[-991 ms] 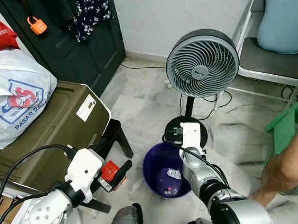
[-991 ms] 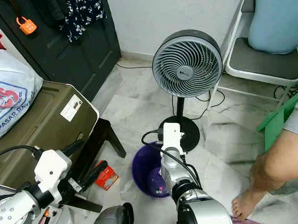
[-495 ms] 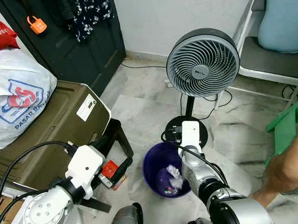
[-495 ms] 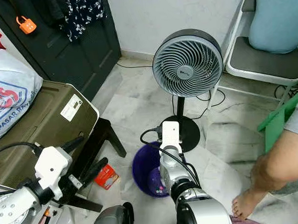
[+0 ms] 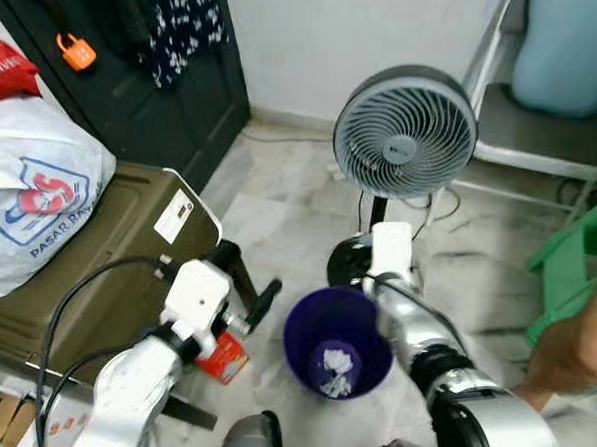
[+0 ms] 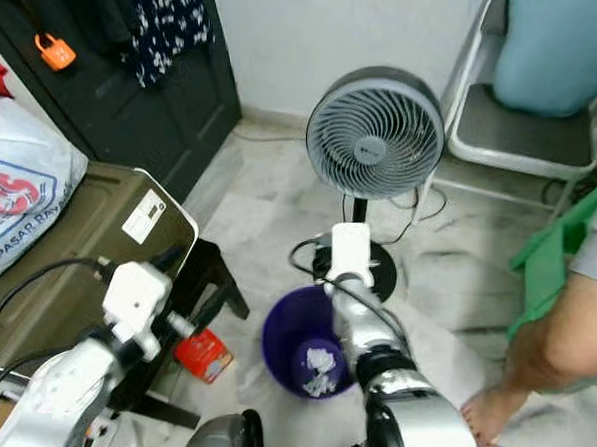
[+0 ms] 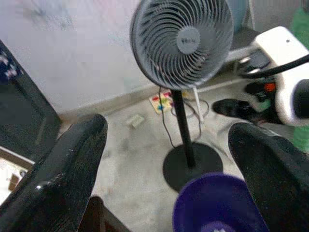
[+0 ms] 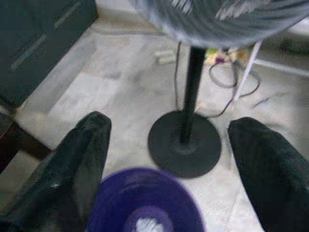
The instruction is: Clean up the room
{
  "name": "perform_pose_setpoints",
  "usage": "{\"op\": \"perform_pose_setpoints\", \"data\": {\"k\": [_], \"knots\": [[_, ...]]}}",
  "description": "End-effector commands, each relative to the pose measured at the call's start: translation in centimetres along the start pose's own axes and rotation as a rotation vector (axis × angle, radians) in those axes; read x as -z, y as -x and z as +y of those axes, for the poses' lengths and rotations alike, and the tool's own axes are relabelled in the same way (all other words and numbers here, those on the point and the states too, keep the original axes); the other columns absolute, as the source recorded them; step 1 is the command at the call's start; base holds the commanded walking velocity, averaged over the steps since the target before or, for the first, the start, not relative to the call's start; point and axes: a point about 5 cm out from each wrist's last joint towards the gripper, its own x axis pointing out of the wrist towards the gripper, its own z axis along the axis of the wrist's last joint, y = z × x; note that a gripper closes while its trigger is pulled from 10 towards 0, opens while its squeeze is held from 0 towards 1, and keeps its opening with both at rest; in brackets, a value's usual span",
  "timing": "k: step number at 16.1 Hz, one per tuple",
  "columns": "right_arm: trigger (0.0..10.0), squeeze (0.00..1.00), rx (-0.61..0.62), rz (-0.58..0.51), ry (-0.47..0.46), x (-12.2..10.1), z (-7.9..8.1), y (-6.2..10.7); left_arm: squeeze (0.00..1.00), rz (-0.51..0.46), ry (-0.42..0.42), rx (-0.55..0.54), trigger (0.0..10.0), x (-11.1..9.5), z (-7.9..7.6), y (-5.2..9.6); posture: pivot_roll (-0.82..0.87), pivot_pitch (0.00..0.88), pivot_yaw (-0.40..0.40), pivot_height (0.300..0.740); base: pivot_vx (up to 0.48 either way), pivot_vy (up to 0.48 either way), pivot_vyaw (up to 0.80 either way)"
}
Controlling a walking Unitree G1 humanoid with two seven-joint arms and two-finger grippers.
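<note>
A purple bin (image 5: pixel 302 335) stands on the marble floor in front of me, with crumpled white paper (image 5: pixel 334 370) lying in its bottom. A small red box (image 5: pixel 223 356) lies on the floor left of the bin. My left gripper (image 7: pixel 169 145) hovers above that box, open and holding nothing, pointing toward the bin and the fan. My right gripper (image 8: pixel 169 145) is above the bin's far rim, open too, with nothing between its fingers; its white wrist block (image 5: pixel 390 254) sits beside the fan's base.
A grey standing fan (image 5: pixel 404 133) with a black round base and cable is just behind the bin. An olive chest (image 5: pixel 100 264) with a white plastic bag (image 5: pixel 32 197) is at left, a black stool (image 5: pixel 244 286) beside it. A person's leg (image 5: pixel 575 339) and a green object (image 5: pixel 571 259) are at right.
My left gripper has swung right, toward the bin. The right wrist has lifted slightly over the bin's rim. The view has shifted a little and blurred.
</note>
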Motion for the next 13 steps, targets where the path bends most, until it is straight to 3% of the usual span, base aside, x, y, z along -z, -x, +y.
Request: {"op": "perform_pose_setpoints", "data": {"k": [1,3,6,9,12,13], "knots": [[10.0,1.0,-0.03,-0.006,0.002,-0.3,0.6,0.0,0.0,0.013,-0.019,-0.021,10.0,0.4,0.3,0.0,0.12,0.0,0.061,0.74,0.0,0.0,0.0],[10.0,1.0,-0.099,-0.121,0.068,-1.3,0.0,1.7,0.0,-0.008,0.004,-0.163,10.0,0.7,1.7,-2.2,0.08,0.0,0.047,0.74,0.0,0.0,0.0],[10.0,1.0,-0.158,-0.206,0.12,-1.9,-0.4,3.2,0.0,-0.028,0.0,-0.227,10.0,1.0,2.1,-3.5,0.04,0.0,0.036,0.74,0.0,0.0,0.0],[10.0,1.0,-0.163,-0.327,0.128,-4.3,-1.3,3.5,0.0,-0.054,-0.003,-0.318,10.0,1.4,3.3,-4.0,0.04,0.0,0.009,0.74,0.0,0.0,0.0],[10.0,0.96,-0.183,-0.346,0.143,-4.7,-1.3,4.4,0.0,-0.062,-0.001,-0.384,10.0,1.6,4.2,-4.1,0.05,0.0,0.0,0.74,0.0,0.0,0.0],[10.0,0.0,-0.187,-0.363,0.142,-4.6,-1.4,5.3,0.0,-0.065,-0.001,-0.399,10.0,1.8,4.3,-3.9,0.06,0.0,-0.004,0.74,0.0,0.0,0.0]]}}
